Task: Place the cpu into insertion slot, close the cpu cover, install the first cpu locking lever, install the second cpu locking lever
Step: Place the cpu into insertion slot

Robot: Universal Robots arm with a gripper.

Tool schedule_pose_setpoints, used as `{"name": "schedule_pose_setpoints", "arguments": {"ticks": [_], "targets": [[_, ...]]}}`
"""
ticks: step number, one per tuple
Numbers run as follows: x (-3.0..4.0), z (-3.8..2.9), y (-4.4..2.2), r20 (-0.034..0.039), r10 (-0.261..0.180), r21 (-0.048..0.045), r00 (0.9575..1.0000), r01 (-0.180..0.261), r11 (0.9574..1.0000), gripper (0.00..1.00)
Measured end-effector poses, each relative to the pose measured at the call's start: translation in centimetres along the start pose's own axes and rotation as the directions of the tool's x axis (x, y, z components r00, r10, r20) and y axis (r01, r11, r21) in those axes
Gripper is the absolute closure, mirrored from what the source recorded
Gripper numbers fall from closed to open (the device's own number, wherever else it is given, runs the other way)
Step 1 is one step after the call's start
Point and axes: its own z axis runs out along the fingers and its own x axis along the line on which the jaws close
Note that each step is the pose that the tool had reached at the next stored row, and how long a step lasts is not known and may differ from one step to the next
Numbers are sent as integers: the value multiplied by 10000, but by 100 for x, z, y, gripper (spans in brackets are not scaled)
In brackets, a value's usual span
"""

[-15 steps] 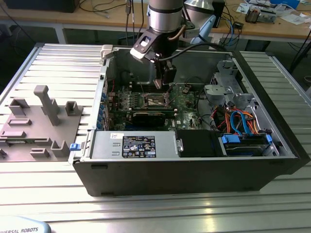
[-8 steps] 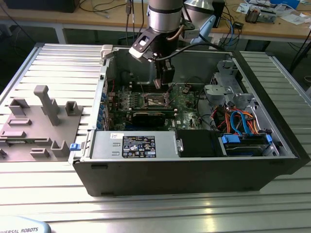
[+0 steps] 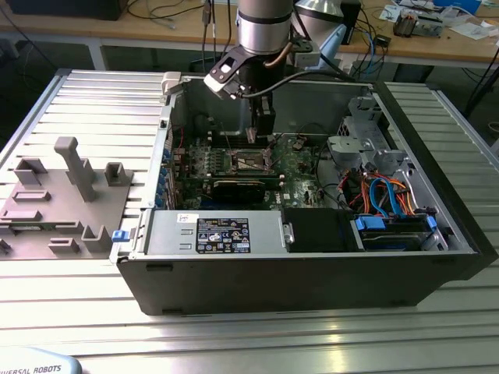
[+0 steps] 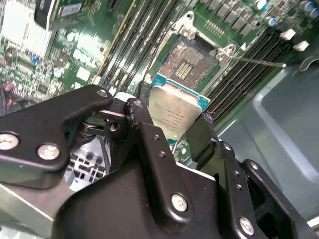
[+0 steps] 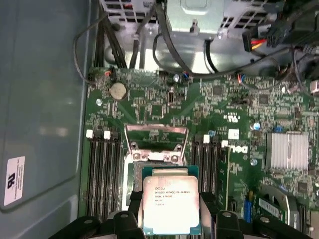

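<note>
My gripper (image 3: 260, 128) is shut on the cpu (image 3: 251, 135), a flat silver-topped square chip, and hangs inside the open computer case. In both wrist views the black fingers (image 4: 141, 115) clamp the cpu (image 4: 174, 112) by two opposite edges. The chip is held a little above the green board, next to the insertion slot (image 4: 188, 62), and partly overlaps it in the first wrist view. The slot's gold-tinged centre lies bare. The cpu cover (image 5: 156, 135) stands raised at the slot's far side, beyond the cpu (image 5: 171, 199). A thin wire lever (image 4: 259, 61) sticks out beside the slot.
Rows of black memory slots (image 5: 103, 169) flank the socket on both sides. A finned heat sink (image 5: 287, 151), cables (image 5: 149, 45) and the case wall (image 5: 45, 99) surround the board. On the exterior view's left stands a grey fixture block (image 3: 62, 195); drive bays (image 3: 390, 226) fill the case's right.
</note>
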Motion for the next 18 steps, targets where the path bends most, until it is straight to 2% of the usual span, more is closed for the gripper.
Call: {"name": "schedule_pose_setpoints", "arguments": {"ticks": [1, 2, 18], "targets": [[0, 1, 0, -4, 11, 112, 10000, -11, 9999, 46], [0, 3, 0, -3, 12, 148, 10000, -12, 9999, 46], [2, 46, -3, -6, 12, 147, 10000, -12, 9999, 46]]}}
